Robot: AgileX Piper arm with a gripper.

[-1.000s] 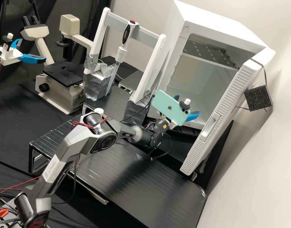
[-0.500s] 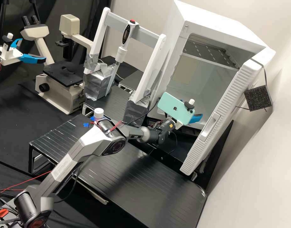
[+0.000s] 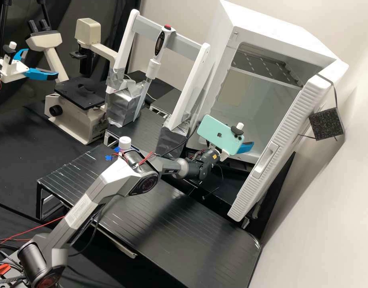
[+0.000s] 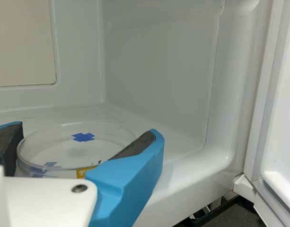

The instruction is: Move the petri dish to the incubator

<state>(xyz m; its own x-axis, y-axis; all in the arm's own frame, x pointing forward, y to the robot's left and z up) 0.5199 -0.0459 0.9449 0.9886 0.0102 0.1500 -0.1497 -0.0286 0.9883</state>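
The dish point(image 4: 78, 151) is in the gripper point(image 3: 247, 147), inside the incubator point(image 3: 282, 34), low in the chamber and near its floor; whether its base touches that floor I cannot tell. It is clear and round, with blue tape marks and a yellow patch at its near side. The blue fingers point(image 4: 130, 182) stand on opposite sides of it, their dark pads closed on its wall, so the jaws are grasping the dish. A pale green phone point(image 3: 220, 135) is mounted on the wrist just behind the gripper. A slotted shelf point(image 3: 268, 66) sits higher in the chamber, and the door point(image 3: 278, 148) stands open, with a dark block point(image 3: 327, 124) near its outer side. In front of the incubator, the arm reaches across a low black platform point(image 3: 192, 228). A white-topped jar point(image 3: 125, 142) stands beyond the elbow, near some blue tape point(image 3: 109, 158). Past it, a white frame point(image 3: 206, 60) on silver-wrapped feet holds a pipette point(image 3: 153, 68), and a microscope point(image 3: 78, 120) stands beside that.
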